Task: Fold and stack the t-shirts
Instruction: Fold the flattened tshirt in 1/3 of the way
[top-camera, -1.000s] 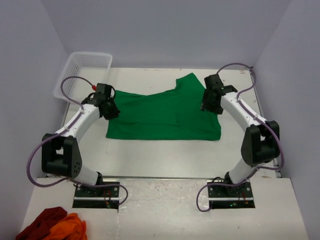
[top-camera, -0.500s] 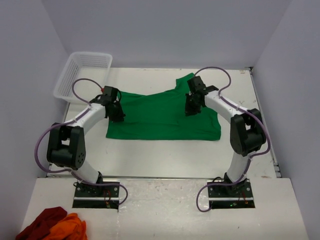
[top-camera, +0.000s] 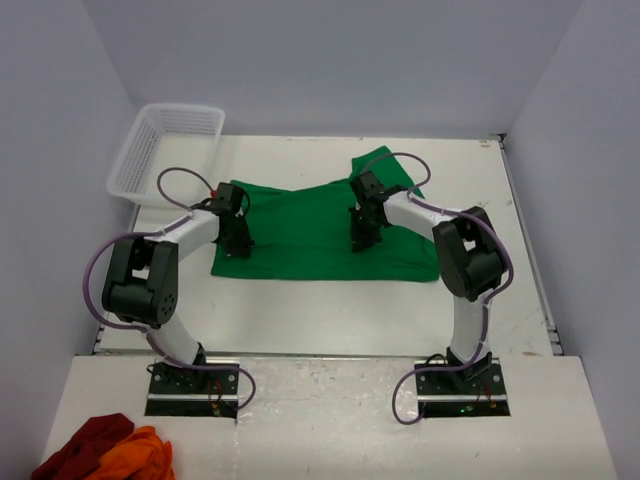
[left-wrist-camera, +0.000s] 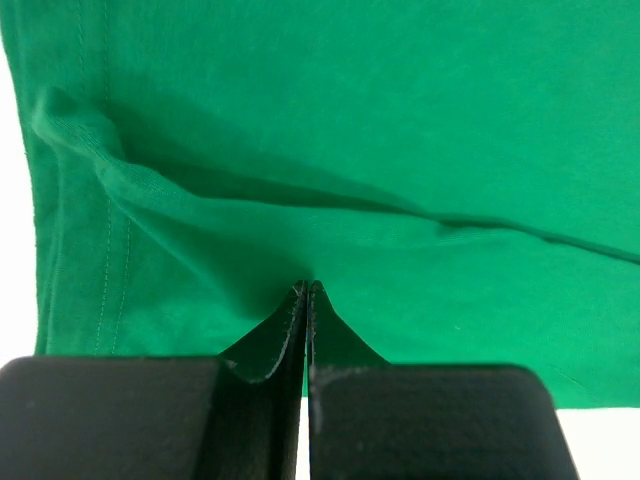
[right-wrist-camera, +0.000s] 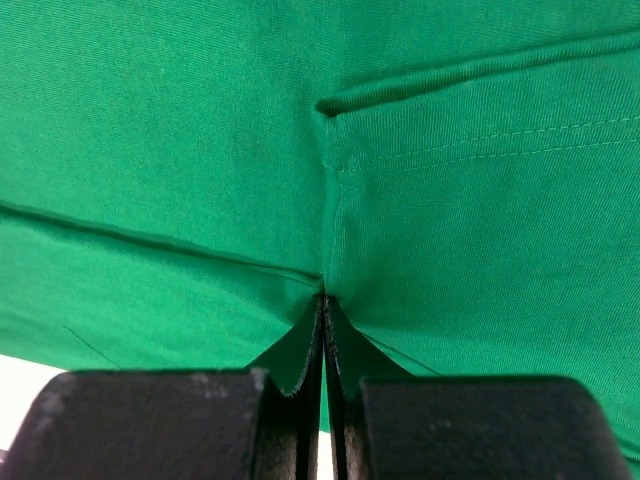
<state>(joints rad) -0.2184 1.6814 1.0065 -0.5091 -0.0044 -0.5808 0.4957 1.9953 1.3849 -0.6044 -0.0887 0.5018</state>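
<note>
1. Closest to me, at the near left corner: a dark red cloth and an orange cloth in a heap. They're well apart from both arms and not part of this job.
2. Both arms rise from the near edge of the table and bend inward, so each wrist comes down onto the work from its own side.
3. The t-shirt lies mid-table between the arms, spread mostly flat. Its near hem is straight. The far right part peaks toward the back; whether that's a sleeve or a bunched corner, I can't tell.
4. The left gripper sits at the shirt's left edge.
   - The jaws are pressed together and the tips are on the green cloth.
   - A ridge of fabric lies near the tips.
   - I read this as getting ready to pinch the shirt near its side hem.
5. The right gripper is further in, a bit right of the shirt's middle.
   - The jaws are pressed together.
   - A stitched seam and a fold edge run straight into the tips.
   - This one isn't pinching the shirt yet either.
6. Why they're placed this way, as I judge it: the two grippers sit at roughly the same depth across the shirt. That lets the cloth be lifted evenly and carried over for a fold. The fold isn't made yet and nothing is stacked.
7. Farthest off, at the far left corner, is a white mesh basket. It's apart from the shirt and just beyond the left arm's reach line. It may be the drop spot; I can't say.
</note>
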